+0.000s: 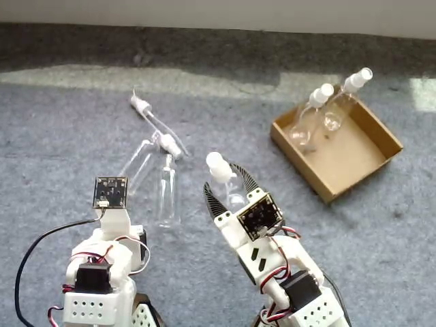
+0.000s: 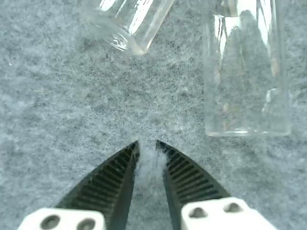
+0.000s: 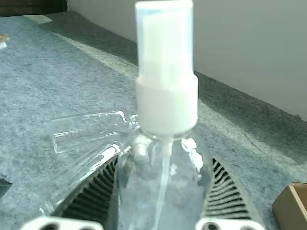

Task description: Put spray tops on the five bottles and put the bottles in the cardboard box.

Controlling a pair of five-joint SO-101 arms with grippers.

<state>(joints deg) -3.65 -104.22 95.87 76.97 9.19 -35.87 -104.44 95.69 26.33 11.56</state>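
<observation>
Left gripper (image 2: 147, 144): low over the grey felt bench (image 1: 61, 122), fingers slightly apart with a narrow gap, holding nothing.

Just ahead of it: two clear uncapped bottles on their sides, one slanted (image 1: 138, 165), the other straight (image 1: 167, 189), near each other.

Beyond them: one loose spray top (image 1: 141, 105) with its dip tube trailing. A second spray top (image 1: 170, 145) lies by the straight bottle's neck; cannot tell whether it touches.

Right gripper (image 1: 221, 178): fingers clamped on either side of a clear bottle (image 3: 160, 191), which stands upright. White spray top with clear cap (image 3: 165, 96) seated on its neck, dip tube inside.

Far right: open cardboard box (image 1: 371, 122), well apart from the arms. Two capped bottles inside, (image 1: 303, 128) and (image 1: 332, 117), side by side at the far corner, tops reaching over the rim.
</observation>
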